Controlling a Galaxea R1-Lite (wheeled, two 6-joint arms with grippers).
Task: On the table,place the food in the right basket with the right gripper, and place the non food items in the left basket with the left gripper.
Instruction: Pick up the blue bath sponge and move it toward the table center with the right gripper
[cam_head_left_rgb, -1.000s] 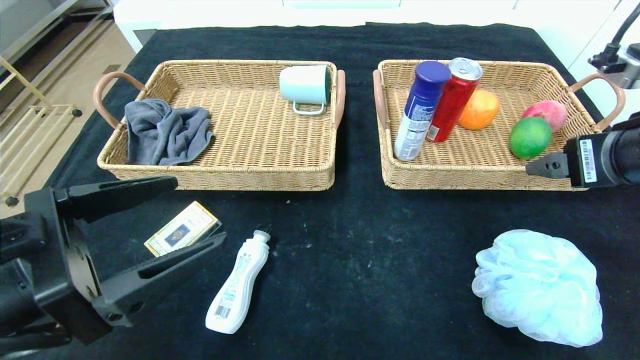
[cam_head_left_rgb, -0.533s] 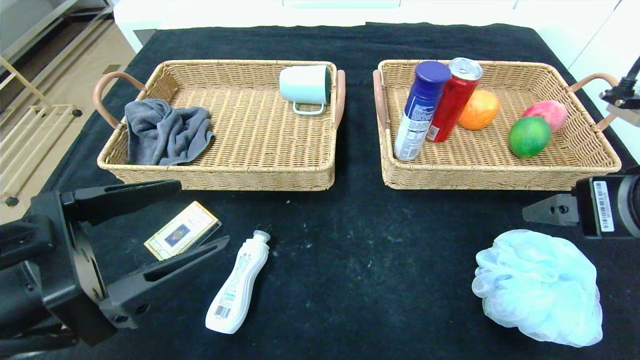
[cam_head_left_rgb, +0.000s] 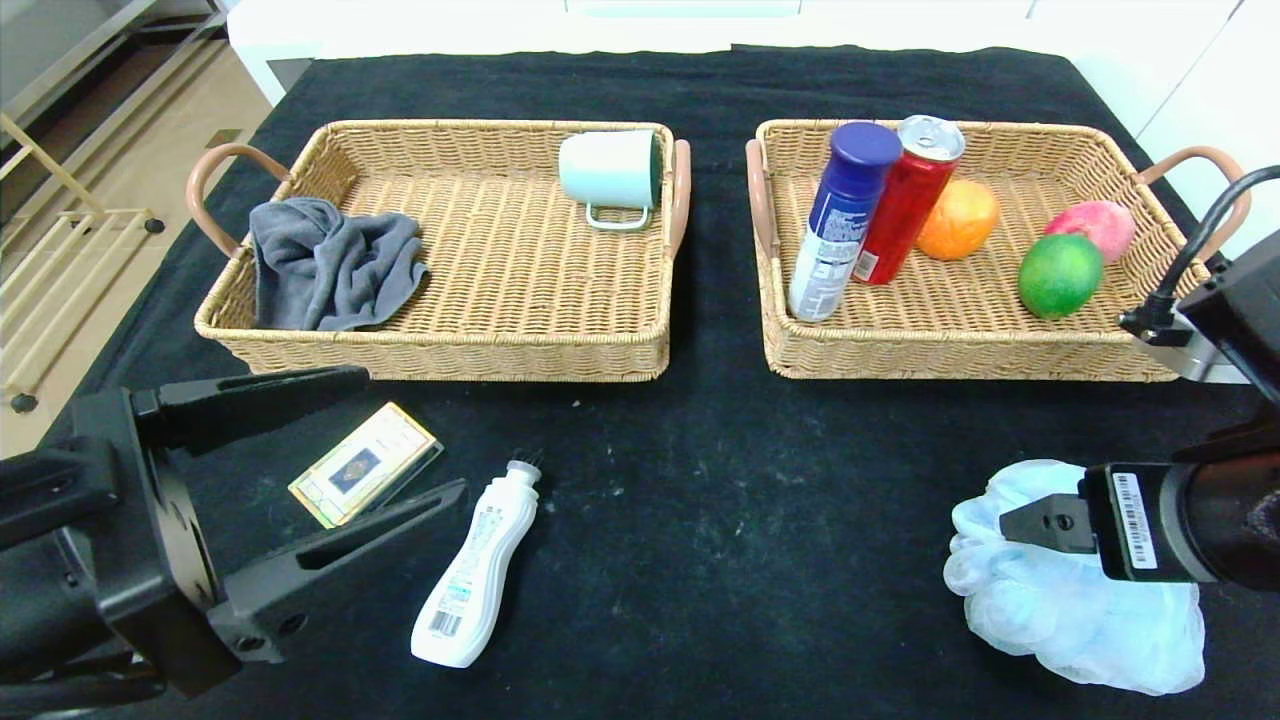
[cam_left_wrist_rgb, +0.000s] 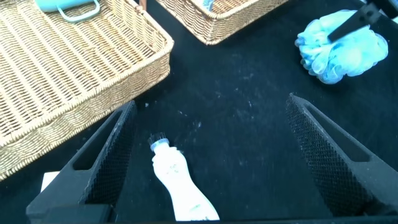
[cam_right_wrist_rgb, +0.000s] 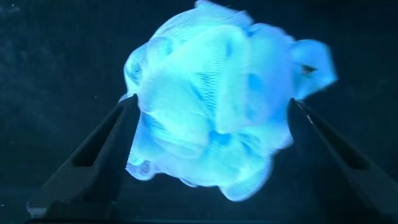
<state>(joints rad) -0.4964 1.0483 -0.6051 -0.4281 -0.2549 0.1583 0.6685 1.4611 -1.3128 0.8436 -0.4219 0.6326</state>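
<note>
On the black table (cam_head_left_rgb: 720, 480) lie a gold-edged card box (cam_head_left_rgb: 360, 465), a white bottle (cam_head_left_rgb: 475, 580) (cam_left_wrist_rgb: 180, 193) with a white cap, and a pale blue pouf (cam_head_left_rgb: 1080, 610) (cam_left_wrist_rgb: 342, 46) (cam_right_wrist_rgb: 211, 124). My left gripper (cam_head_left_rgb: 415, 430) (cam_left_wrist_rgb: 211, 102) hovers open over the box and bottle, holding nothing. My right gripper (cam_head_left_rgb: 1040, 522) (cam_right_wrist_rgb: 212, 101) is open over the pouf, a finger on each side of it. The red can (cam_head_left_rgb: 910, 215), blue-capped white canister (cam_head_left_rgb: 840, 225) and green fruit (cam_head_left_rgb: 1058, 275) sit in the right basket (cam_head_left_rgb: 960, 365).
The left basket (cam_head_left_rgb: 440, 360) holds a grey cloth (cam_head_left_rgb: 330, 265) and a pale mug (cam_head_left_rgb: 610, 170) on its side. An orange fruit (cam_head_left_rgb: 960, 218) and a pink-red fruit (cam_head_left_rgb: 1095, 222) also lie in the right basket. The table's left edge drops to the floor.
My right gripper has come from the right basket's front corner toward the near edge and now hangs over the pouf. The left gripper has barely shifted.
</note>
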